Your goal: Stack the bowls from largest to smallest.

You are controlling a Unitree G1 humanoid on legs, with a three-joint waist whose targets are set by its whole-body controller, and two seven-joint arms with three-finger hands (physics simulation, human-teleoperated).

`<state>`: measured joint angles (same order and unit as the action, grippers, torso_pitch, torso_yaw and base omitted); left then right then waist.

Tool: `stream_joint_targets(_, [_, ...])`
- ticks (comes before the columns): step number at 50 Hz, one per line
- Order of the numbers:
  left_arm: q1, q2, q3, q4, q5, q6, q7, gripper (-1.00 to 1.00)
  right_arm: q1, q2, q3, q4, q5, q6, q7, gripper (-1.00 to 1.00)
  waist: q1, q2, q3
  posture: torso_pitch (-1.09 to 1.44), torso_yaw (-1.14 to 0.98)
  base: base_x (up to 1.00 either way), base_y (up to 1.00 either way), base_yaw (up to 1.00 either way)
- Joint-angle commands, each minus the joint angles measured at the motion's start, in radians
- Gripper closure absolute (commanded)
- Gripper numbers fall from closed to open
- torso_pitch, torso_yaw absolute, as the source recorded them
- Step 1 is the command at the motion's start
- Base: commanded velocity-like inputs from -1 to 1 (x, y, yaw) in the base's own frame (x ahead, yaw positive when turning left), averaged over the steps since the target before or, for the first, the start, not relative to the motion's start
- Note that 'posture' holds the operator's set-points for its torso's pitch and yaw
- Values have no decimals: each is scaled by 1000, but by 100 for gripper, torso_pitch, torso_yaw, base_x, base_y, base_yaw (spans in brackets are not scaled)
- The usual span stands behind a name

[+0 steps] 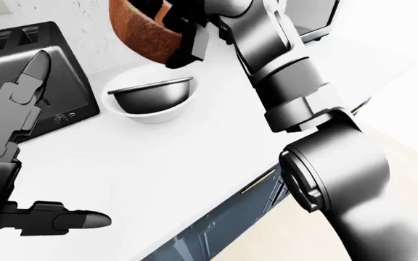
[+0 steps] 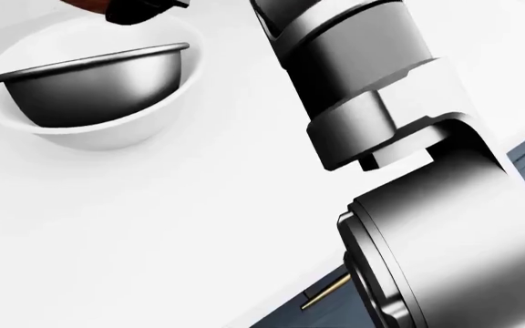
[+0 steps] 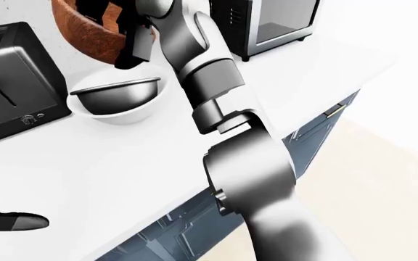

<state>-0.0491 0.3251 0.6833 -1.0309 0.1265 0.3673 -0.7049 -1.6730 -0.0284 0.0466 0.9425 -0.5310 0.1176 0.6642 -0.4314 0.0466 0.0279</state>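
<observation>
Steel bowl (image 1: 153, 94) lying tipped in white bowl (image 1: 157, 113), brown bowl (image 1: 142, 30) tilted above

You are in a simulated kitchen: white countertop (image 3: 122, 157), toaster (image 3: 9, 81), countertop oven (image 3: 267, 22), blue-grey cabinet fronts (image 3: 194, 228) with brass handles.

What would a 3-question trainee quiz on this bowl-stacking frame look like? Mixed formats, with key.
1. True or false: the metal bowl sits inside the white bowl.
2. Which hand holds the brown bowl? A) left hand B) right hand C) neither
3. Fill in: in the left-eye view, the brown bowl is held ____ the nested pair, tilted.

Key
1. True: its rim shows within the white bowl on the counter.
2. B: the right hand grips its rim; the left hand stands open near the toaster.
3. above.
</observation>
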Motion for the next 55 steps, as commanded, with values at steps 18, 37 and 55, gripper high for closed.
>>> stream_joint_targets(18, [15,-18,26,-16,-18,-66,14,-100,-18,-24,-5,-20,-63,-59,-10,98,87,7,-21,0,-19,0,0,0])
stream_joint_targets(37, [33,-29,38,-16,-27,-104,3,-100,-23,-67,1,38,-213,-67,-38,28,138,9,-16,0,-20,0,0,0])
stream_joint_targets(55, [33,-36,43,-16,-41,-100,-3,-100,5,-75,-2,62,-275,-99,-60,22,149,10,-16,0,-21,0,0,0])
